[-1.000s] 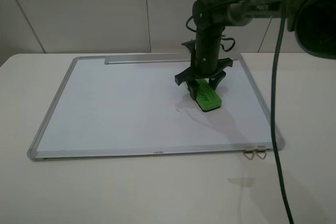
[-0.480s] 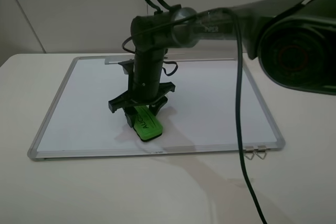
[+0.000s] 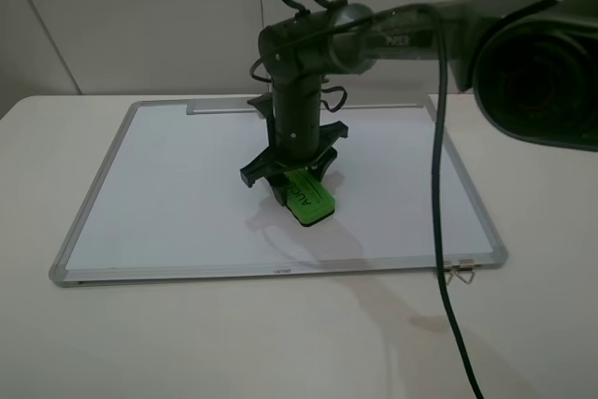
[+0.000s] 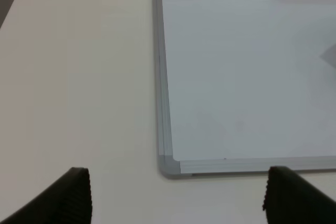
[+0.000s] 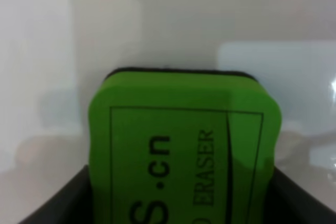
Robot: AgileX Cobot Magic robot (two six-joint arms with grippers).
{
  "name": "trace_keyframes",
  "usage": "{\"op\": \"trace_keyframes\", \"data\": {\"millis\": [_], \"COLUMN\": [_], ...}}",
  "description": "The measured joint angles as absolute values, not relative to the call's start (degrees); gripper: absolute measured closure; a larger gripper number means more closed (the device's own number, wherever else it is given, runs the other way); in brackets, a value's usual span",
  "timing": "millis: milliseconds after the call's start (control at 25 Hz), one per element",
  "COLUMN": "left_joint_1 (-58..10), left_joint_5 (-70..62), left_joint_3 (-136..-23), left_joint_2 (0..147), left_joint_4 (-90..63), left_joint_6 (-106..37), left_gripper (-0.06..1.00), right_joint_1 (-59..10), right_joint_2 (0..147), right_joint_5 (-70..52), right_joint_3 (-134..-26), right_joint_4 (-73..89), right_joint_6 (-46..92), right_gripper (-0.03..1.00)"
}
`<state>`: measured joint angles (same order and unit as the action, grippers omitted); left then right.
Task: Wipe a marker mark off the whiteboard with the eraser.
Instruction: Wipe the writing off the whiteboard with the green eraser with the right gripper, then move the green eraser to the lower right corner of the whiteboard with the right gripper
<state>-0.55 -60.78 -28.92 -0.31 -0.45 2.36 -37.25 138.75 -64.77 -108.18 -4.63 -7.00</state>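
The whiteboard [image 3: 168, 184] lies flat on the table, and its near-left corner shows in the left wrist view [image 4: 236, 77]. Over the board's middle, my right gripper [image 3: 297, 182] points down, shut on the green eraser [image 3: 309, 200], which is pressed onto the white surface. The right wrist view is filled by the eraser [image 5: 184, 145], with dark fingers [image 5: 55, 208] at its sides. No marker mark shows on the board; it may lie under the eraser. My left gripper [image 4: 176, 195] is open, hovering off the board's near-left corner, with nothing between its fingertips [image 4: 73, 195].
A grey tray strip [image 3: 220, 107] runs along the board's far edge. Two metal clips [image 3: 460, 273] lie at the near-right corner. The right arm and its dark cable [image 3: 437, 193] stretch over the board's right side. White table [image 3: 280, 343] surrounds the board.
The right gripper swept the eraser from the board's right-centre to the front left, then back toward the middle. A faint mark seen earlier near the centre no longer shows.
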Motion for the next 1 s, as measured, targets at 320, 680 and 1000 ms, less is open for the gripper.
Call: {"op": "trace_keyframes", "data": {"millis": [320, 680, 1000], "left_joint_1": [-0.60, -0.60, -0.60], "left_joint_5": [-60.78, -60.78, -60.78], "left_joint_3": [-28.92, -28.92, -28.92], "left_joint_2": [-0.31, -0.31, -0.31], "left_joint_4": [-0.45, -0.45, -0.45], "left_joint_6": [2.36, 2.36, 2.36], "left_gripper": [0.26, 0.26, 0.26], "right_joint_1": [-28.46, -26.49, -16.90], "right_joint_2": [138.75, 133.25, 123.05], "right_joint_5": [-68.74, -69.60, -69.71], "right_joint_3": [-108.18, -107.38, -105.55], "right_joint_4": [-4.69, -6.97, -4.36], "right_joint_6": [-7.12, -5.59, -6.11], "right_gripper": [0.37, 0.37, 0.37]}}
